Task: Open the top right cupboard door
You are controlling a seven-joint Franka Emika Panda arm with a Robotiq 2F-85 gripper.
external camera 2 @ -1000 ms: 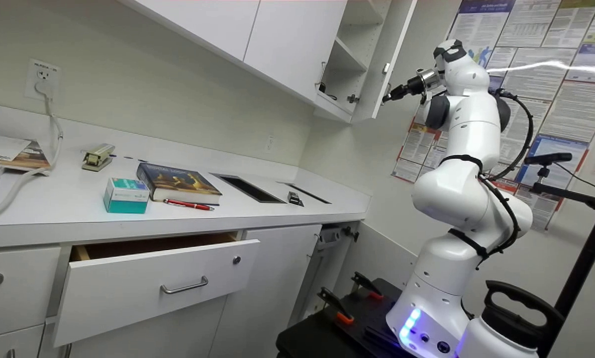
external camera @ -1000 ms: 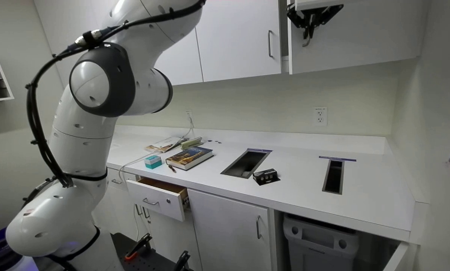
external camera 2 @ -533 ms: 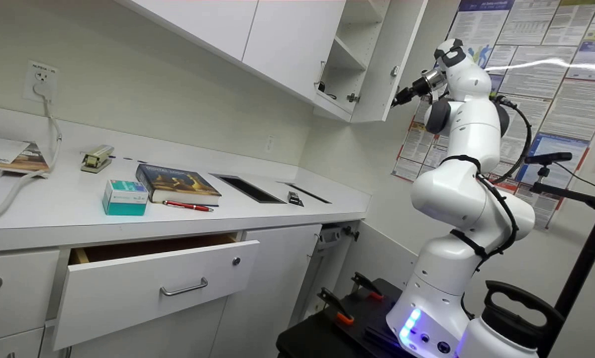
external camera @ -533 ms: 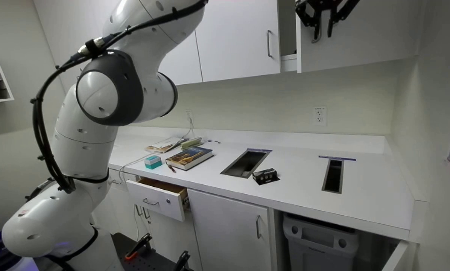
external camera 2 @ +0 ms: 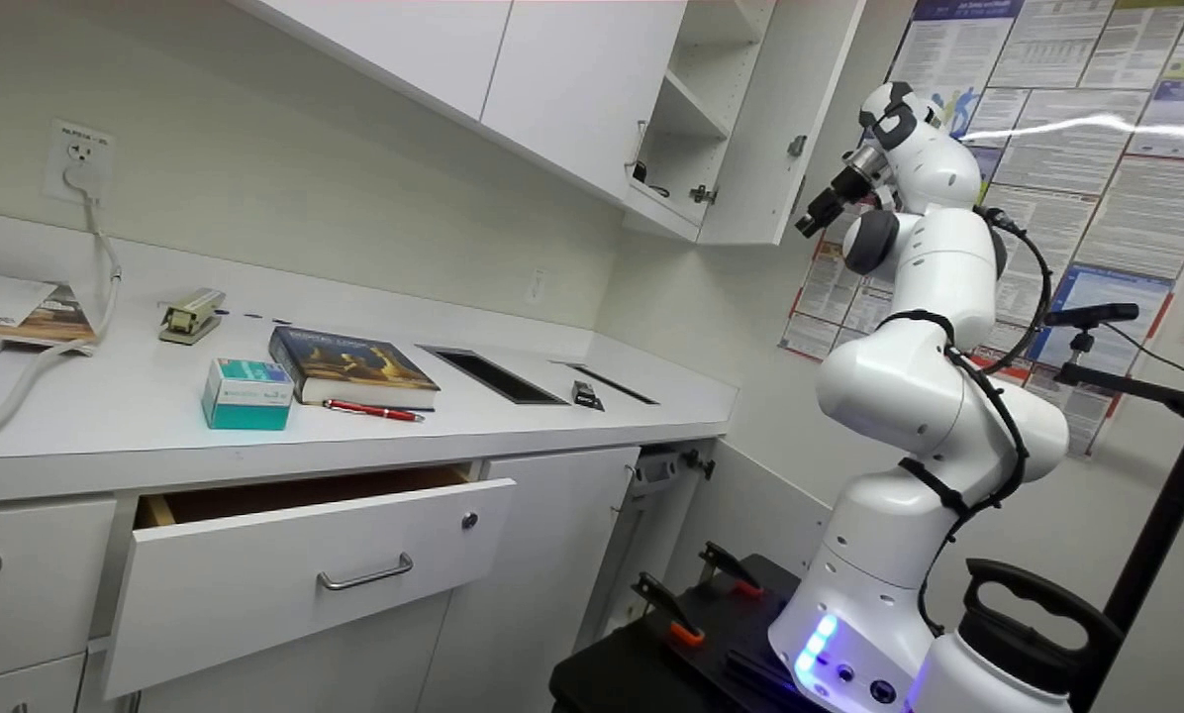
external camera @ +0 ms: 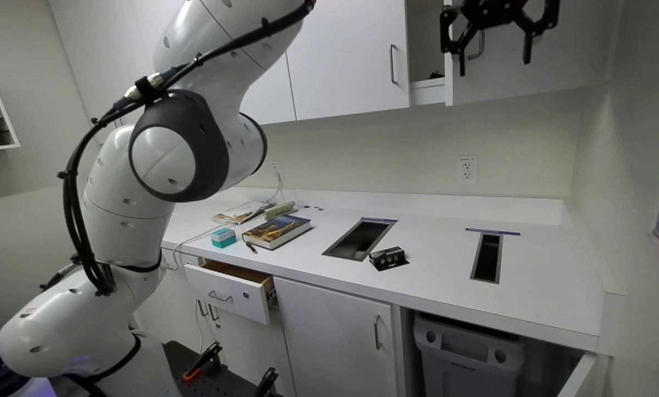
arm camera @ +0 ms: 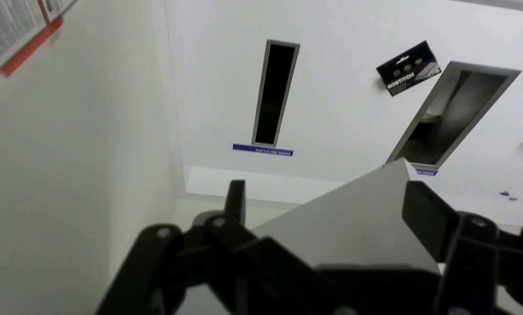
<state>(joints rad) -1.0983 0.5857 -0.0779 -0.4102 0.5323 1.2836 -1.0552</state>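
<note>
The top right cupboard door stands ajar, swung out from its frame. In an exterior view its inner face shows beside the shelves, which marks the same door. My gripper is in front of the door's outer face, fingers spread wide. Its silver bar handle appears between the fingers in that view, with neither finger closed on it. In the wrist view, the lower corner of the white door lies beyond the gripper, with nothing gripped. The handle is hidden there.
Beside the opening is a closed upper door. Below, the white counter carries a black box, a book and two slots. A drawer juts out under it. The side wall runs close by.
The fingers have parted from around the handle and spread wide. The door has swung further out from the cupboard, and the gripper has shifted sideways with it, away from the neighbouring closed door.
</note>
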